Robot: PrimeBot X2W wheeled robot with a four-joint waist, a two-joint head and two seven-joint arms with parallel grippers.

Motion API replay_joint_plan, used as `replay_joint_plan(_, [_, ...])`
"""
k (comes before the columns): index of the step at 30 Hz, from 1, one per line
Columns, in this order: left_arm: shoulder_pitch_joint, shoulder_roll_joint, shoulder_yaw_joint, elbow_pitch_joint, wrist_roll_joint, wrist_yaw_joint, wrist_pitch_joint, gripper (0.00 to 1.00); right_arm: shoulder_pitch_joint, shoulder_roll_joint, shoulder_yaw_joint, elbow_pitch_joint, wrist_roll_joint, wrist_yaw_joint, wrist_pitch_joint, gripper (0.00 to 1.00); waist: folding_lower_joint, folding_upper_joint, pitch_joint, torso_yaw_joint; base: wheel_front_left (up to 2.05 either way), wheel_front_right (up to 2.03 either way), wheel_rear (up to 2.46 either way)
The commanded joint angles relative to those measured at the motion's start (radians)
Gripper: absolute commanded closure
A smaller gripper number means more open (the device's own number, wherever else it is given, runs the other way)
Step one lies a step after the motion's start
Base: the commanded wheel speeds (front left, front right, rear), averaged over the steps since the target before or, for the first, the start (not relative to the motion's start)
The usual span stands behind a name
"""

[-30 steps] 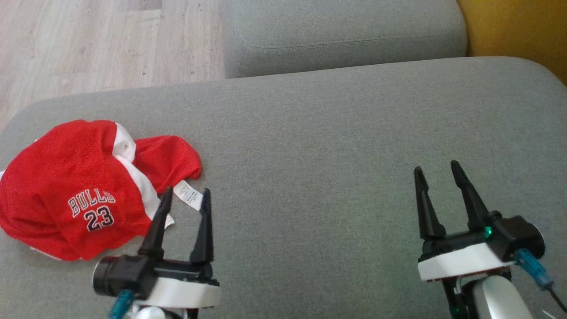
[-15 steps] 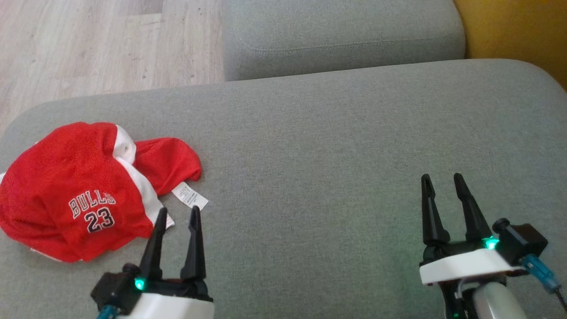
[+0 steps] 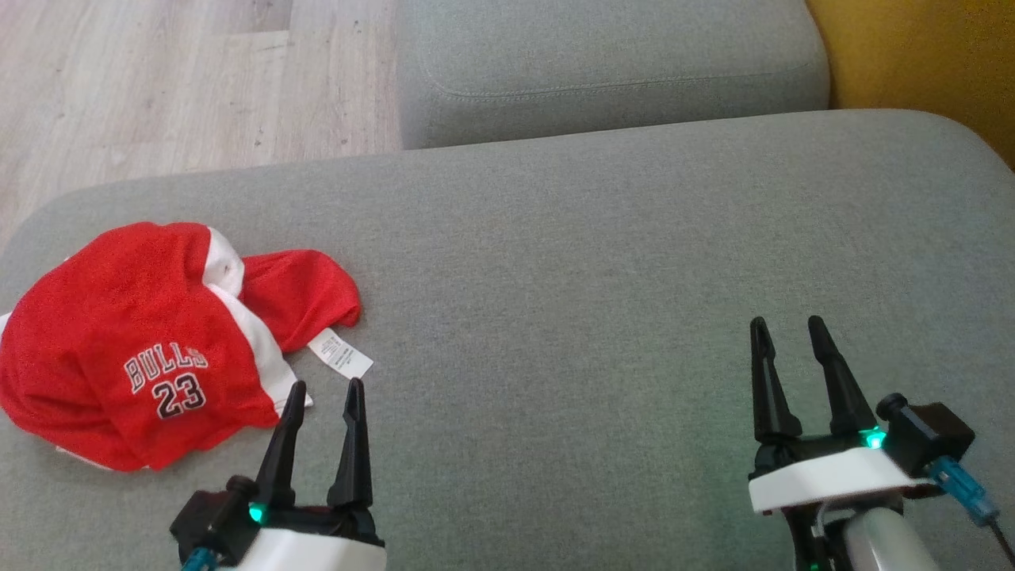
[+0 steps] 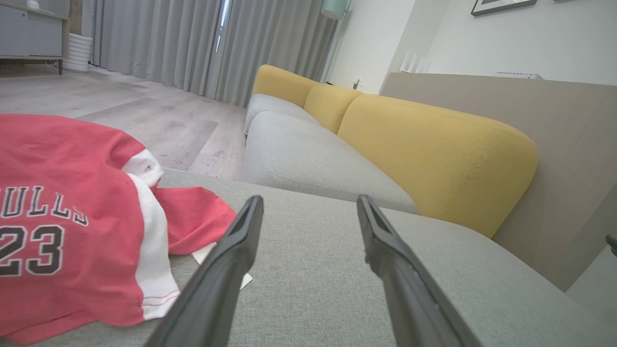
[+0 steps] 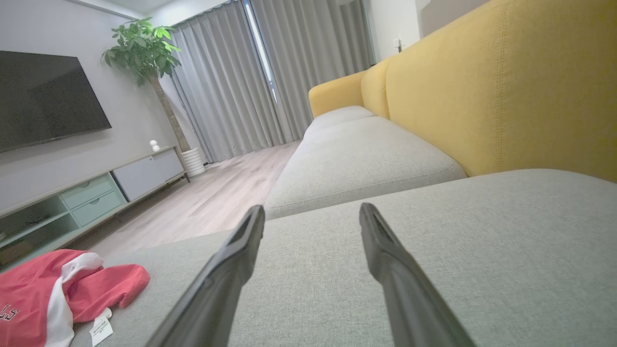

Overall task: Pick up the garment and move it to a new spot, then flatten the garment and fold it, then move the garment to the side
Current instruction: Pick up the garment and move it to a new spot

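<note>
Head view: crumpled red jersey point(image 3: 135, 349) at the left end of a grey sofa cushion point(image 3: 555, 277); left gripper point(image 3: 326, 383), jaws spread and empty, just beside it; right gripper point(image 3: 787, 320), likewise spread and empty, well apart. Left wrist view: jersey left of the jaws. Right wrist view: jersey lower left

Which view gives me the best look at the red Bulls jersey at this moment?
The head view: almost the whole red Bulls jersey lies crumpled on the grey sofa cushion, lettering readable. The left wrist view crops it at the frame's left edge; the right wrist view catches one end and its white label.
</note>
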Motion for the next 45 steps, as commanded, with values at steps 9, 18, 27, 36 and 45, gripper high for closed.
replay_joint_plan(9, [-0.035, -0.003, 0.051, -0.019, 0.012, 0.008, -0.01, 0.0, -0.017, -0.008, 0.063, -0.028, -0.009, 0.008, -0.011, 0.0, 0.0, -0.0001, -0.011, 0.045, 0.0, 0.0, 0.0])
replay_joint_plan(18, [-0.021, -0.003, 0.074, -0.016, 0.029, 0.018, -0.01, 0.0, -0.002, -0.008, 0.12, -0.025, 0.001, 0.008, -0.011, 0.0, 0.0, -0.0001, -0.031, 0.152, 0.0, 0.0, 0.0])
replay_joint_plan(27, [0.0, -0.003, 0.112, -0.017, 0.047, 0.021, -0.01, 0.0, 0.011, -0.008, 0.163, -0.026, 0.017, 0.008, -0.011, 0.0, 0.0, -0.0001, -0.049, 0.265, 0.0, 0.0, 0.0])
replay_joint_plan(36, [0.01, -0.003, 0.133, -0.015, 0.057, 0.021, -0.01, 0.0, 0.026, -0.008, 0.212, -0.036, 0.011, 0.008, -0.011, 0.0, 0.0, -0.0001, -0.056, 0.343, 0.0, 0.0, 0.0])
replay_joint_plan(45, [0.014, -0.003, 0.163, -0.014, 0.061, 0.022, -0.01, 0.0, 0.024, -0.008, 0.214, -0.04, 0.019, 0.008, -0.011, 0.0, 0.0, -0.0001, -0.049, 0.356, 0.0, 0.0, 0.0])
